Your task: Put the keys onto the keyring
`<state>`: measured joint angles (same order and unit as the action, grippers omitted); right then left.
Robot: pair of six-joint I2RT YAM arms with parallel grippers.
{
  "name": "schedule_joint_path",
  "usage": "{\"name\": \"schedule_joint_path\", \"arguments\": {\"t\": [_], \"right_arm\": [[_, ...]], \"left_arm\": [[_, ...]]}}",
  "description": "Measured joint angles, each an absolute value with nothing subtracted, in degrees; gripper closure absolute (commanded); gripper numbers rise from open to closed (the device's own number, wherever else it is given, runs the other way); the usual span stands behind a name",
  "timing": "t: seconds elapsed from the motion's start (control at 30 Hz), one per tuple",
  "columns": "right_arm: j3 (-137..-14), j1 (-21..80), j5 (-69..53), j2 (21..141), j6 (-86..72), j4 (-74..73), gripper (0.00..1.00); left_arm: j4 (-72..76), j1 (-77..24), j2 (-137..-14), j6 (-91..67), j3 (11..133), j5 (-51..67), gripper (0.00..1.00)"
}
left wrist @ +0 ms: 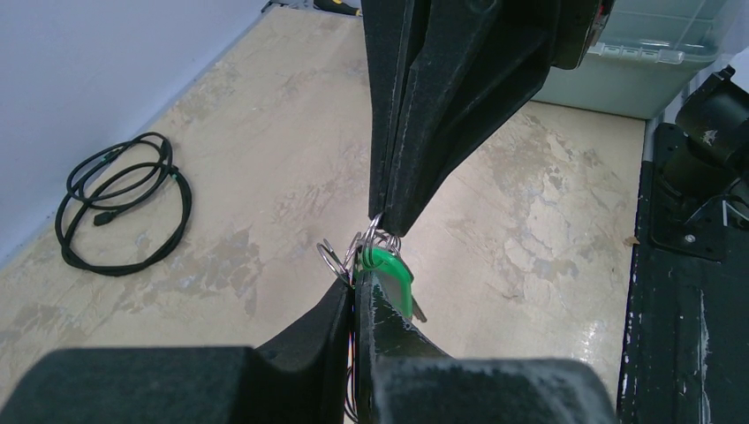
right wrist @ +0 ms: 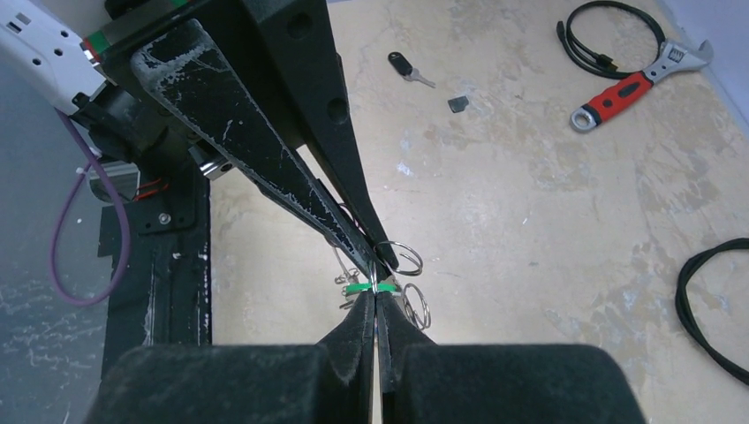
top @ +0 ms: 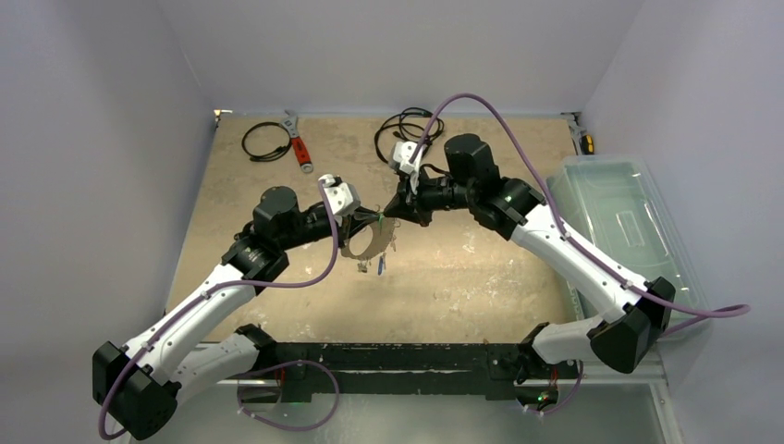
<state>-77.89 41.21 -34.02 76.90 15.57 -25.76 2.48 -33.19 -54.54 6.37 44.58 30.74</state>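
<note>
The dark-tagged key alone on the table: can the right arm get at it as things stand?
Probably not at once. The right gripper is shut, tip to tip with the left gripper at the green-tagged key. The left arm hangs over the way to the dark-tagged key, so it likely could once released and that arm is out of the way.

Plain walls (top: 92,139) are enclosing a scuffed tabletop (top: 462,277) where a wrench (top: 298,143) and coiled cables (top: 266,141) are lying: a robotics lab.

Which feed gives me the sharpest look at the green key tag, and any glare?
Left wrist view: green key tag sharp and evenly lit, left claw a dark blur in front, sheen on the table. Right wrist view: tag only an edge-on sliver. Top view: too small to resolve.
</note>
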Motion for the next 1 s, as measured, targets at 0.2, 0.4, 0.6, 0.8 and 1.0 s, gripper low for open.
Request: {"name": "schedule_joint_path", "arguments": {"t": [0.2, 0.4, 0.6, 0.8, 1.0], "right_arm": [[-77.9, 41.3, -33.6, 77.7, 15.6, -25.7, 1.00], [-78.1, 41.3, -33.6, 77.7, 15.6, -25.7, 1.00], [-78.2, 41.3, -32.9, 77.7, 15.6, -25.3, 1.00], [-78.3, 41.3, -32.0, 78.1, 15.5, -24.9, 1.00], [-78.4, 41.3, -31.0, 78.8, 15.4, -24.6, 1.00]], "left_arm": [[2.5, -33.2, -54.6, 6.3, 44.6, 30.8, 1.00], [2.5, -33.2, -55.0, 6.3, 44.6, 30.9, 1.00], [2.4, -33.2, -55.2, 6.0, 44.6, 30.9, 1.00], [2.4, -33.2, -55.2, 6.0, 44.6, 31.0, 1.00], [2.2, -33.2, -55.4, 6.0, 44.6, 31.1, 1.00]]}}
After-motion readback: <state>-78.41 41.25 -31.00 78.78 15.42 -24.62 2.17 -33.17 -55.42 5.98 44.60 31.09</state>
